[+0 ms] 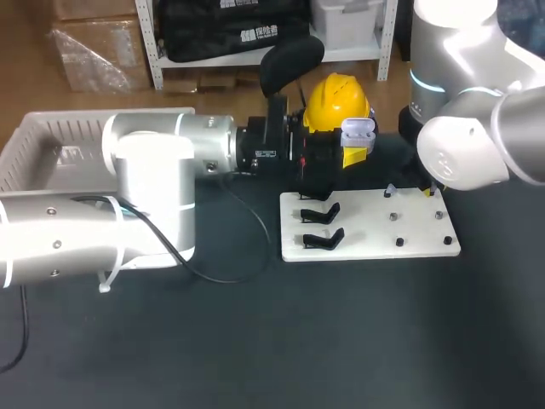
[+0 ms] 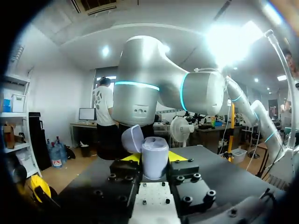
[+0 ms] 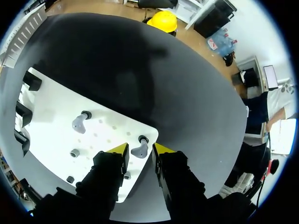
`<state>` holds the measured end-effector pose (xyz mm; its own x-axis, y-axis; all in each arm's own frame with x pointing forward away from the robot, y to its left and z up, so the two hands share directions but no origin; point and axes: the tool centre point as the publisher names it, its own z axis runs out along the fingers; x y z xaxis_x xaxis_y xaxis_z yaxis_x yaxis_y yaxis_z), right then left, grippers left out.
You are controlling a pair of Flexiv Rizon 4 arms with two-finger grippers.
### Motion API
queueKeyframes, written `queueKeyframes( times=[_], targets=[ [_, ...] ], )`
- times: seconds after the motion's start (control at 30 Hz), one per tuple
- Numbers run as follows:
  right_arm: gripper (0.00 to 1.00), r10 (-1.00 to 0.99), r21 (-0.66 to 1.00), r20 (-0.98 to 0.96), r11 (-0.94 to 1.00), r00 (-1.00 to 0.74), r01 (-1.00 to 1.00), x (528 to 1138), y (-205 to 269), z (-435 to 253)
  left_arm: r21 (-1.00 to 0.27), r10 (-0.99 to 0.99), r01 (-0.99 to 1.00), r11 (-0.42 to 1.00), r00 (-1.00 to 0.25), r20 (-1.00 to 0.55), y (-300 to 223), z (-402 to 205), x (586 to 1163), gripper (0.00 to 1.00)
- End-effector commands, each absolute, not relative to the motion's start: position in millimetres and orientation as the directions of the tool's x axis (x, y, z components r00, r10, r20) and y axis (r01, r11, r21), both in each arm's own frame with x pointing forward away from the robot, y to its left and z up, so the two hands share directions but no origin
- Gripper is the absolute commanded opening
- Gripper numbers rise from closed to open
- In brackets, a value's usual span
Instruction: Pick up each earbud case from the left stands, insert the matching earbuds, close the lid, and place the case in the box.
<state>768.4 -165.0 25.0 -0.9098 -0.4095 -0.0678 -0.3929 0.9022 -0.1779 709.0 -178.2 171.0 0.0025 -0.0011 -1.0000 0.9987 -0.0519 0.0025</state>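
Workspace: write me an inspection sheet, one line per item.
Surface: dark matte table, carrying a white rectangular board.
Job's things: pale lilac earbud case, lid open, held up; two lilac-grey earbuds on the board's pegs; black stands in view hold no case; white slatted box at the table's left.
Clutter: nothing seen.
Tools: left tool shut on the case; right tool open, straddling one earbud.
Cables: black cable loops from the left arm across the table.
Surroundings: white shelf, yellow hard hat and people beyond the table.

Stands (image 1: 324, 239) on board (image 1: 366, 226), basket (image 1: 51, 128) leftward
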Motion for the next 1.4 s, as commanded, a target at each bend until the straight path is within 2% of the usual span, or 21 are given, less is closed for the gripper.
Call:
queueKeyframes(
  times=[0.03, 0.27, 0.33, 0.43, 0.5, 0.57, 0.9, 1.4],
  targets=[
    [0.34, -0.406, -0.181, -0.075, 0.904, -0.911, -0.388, 766, -165, 25, 0.003, -0.003, 0.999, -0.053, 0.003, -1.0, -179, 170, 710, 0.0],
    [0.27, -0.403, -0.179, -0.074, 0.905, -0.912, -0.385, 767, -165, 23, 0.003, -0.003, 0.999, -0.053, 0.003, -1.0, -179, 170, 710, 0.0],
    [0.22, -0.402, -0.175, -0.073, 0.906, -0.913, -0.385, 767, -165, 23, 0.003, -0.003, 0.999, -0.053, 0.003, -1.0, -179, 170, 710, 0.0],
    [0.19, -0.403, -0.175, -0.073, 0.906, -0.912, -0.386, 768, -164, 22, 0.003, -0.003, 0.999, -0.053, 0.003, -1.0, -179, 170, 710, 0.0],
    [0.12, -0.403, -0.175, -0.069, 0.905, -0.913, -0.387, 769, -164, 21, 0.003, -0.003, 0.999, -0.053, 0.003, -1.0, -179, 170, 710, 0.0],
    [0.0, -0.403, -0.176, -0.068, 0.905, -0.913, -0.387, 769, -163, 21, 0.003, -0.003, 0.999, -0.053, 0.003, -1.0, -179, 170, 710, 0.0],
    [0.0, -0.39, -0.185, -0.084, 0.91, -0.917, -0.37, 769, -163, 40, 0.003, -0.003, 0.999, -0.053, 0.003, -1.0, -179, 170, 710, 0.0],
    [0.0, -0.398, -0.141, -0.086, 0.912, -0.913, -0.384, 724, -122, 139, 0.003, -0.003, 0.999, -0.053, 0.003, -1.0, -179, 170, 710, 0.0]
  ],
)
